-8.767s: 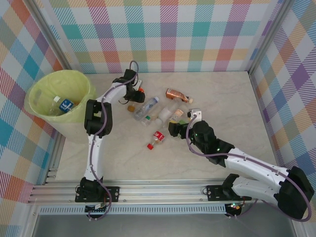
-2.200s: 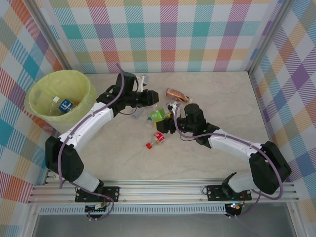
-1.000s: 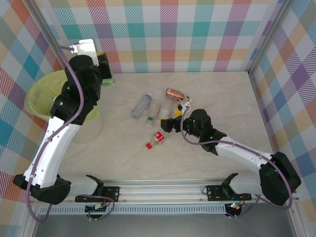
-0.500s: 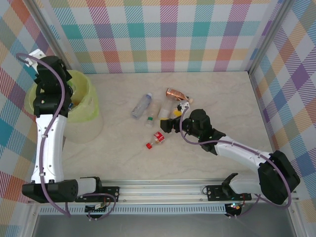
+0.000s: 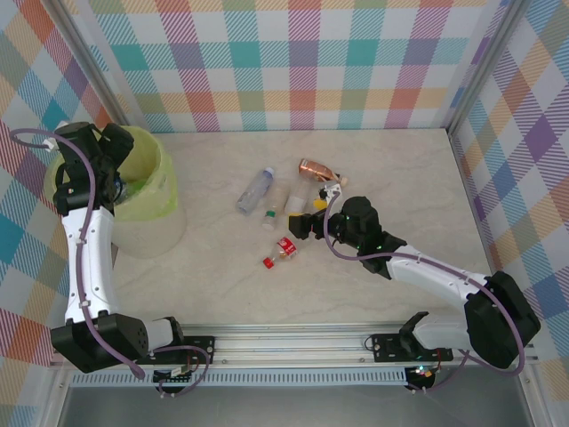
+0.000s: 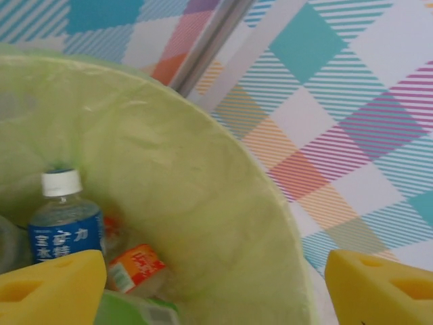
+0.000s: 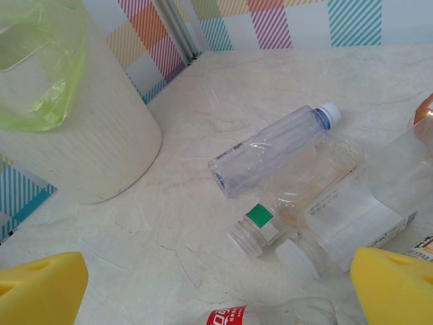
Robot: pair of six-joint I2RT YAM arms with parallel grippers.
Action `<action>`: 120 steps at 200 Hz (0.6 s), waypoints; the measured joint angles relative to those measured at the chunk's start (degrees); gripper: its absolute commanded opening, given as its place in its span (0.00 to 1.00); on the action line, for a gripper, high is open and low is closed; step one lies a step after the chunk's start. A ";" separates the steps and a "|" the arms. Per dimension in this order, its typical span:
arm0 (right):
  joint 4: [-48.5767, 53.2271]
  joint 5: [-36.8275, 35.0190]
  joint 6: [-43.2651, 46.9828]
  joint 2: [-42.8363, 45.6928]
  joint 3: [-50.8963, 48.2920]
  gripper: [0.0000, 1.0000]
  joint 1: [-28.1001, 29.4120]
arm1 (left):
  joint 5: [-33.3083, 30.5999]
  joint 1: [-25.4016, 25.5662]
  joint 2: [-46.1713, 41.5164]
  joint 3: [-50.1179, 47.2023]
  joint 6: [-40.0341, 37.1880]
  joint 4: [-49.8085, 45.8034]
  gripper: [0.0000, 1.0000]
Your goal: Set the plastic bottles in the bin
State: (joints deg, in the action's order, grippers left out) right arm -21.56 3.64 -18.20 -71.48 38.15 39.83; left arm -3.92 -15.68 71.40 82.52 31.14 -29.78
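Note:
My left gripper [image 5: 118,178] hangs open over the bin [image 5: 165,169], a round bin lined with a yellow-green bag [image 6: 203,169]. Inside lie a blue-label bottle with a white cap [image 6: 64,222], an orange-label bottle [image 6: 135,266] and a green-label bottle [image 6: 128,313] by my left finger [image 6: 51,291], loose. My right gripper [image 5: 299,229] stands open low over the table, facing a cluster: a clear bottle with a blue cap [image 7: 277,149], a capless green-tagged bottle [image 7: 260,227], a white-capped bottle [image 7: 352,217] and a red-label bottle [image 7: 237,316].
A brown bottle [image 5: 314,168] lies behind the cluster. The bin's white outer wall [image 7: 74,135] stands left of the bottles with bare marble table [image 7: 169,223] between. Checked walls close in the table on three sides.
The left arm swung from over the table to above the bin and opened; the green-label bottle it carried now lies in the bin. The right arm has hardly moved.

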 measured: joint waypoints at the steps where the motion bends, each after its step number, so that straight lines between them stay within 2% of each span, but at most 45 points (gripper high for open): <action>1: 0.00 0.00 0.00 0.00 0.00 1.00 0.00 | 0.09 0.00 0.00 0.00 -0.02 0.02 0.89; 36: -0.02 0.00 -0.48 -0.09 0.00 1.00 0.00 | 5.95 0.00 0.00 0.00 1.01 0.13 0.93; 58: -0.02 0.00 -0.61 -0.17 0.00 1.00 0.00 | 7.34 0.44 0.00 0.00 1.03 0.13 0.95; 73: -0.02 0.00 -0.61 -0.33 0.00 1.00 0.00 | 7.52 1.20 0.00 0.02 1.03 0.13 1.00; 120: 0.00 -0.22 -0.63 -0.42 0.00 1.00 0.00 | 8.48 7.37 0.00 0.15 -0.70 1.95 1.00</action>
State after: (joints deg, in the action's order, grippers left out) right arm -21.56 3.42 -18.83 -71.90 38.15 39.83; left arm 4.56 -8.32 71.40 82.67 30.44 -27.83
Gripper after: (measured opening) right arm 0.997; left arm 0.999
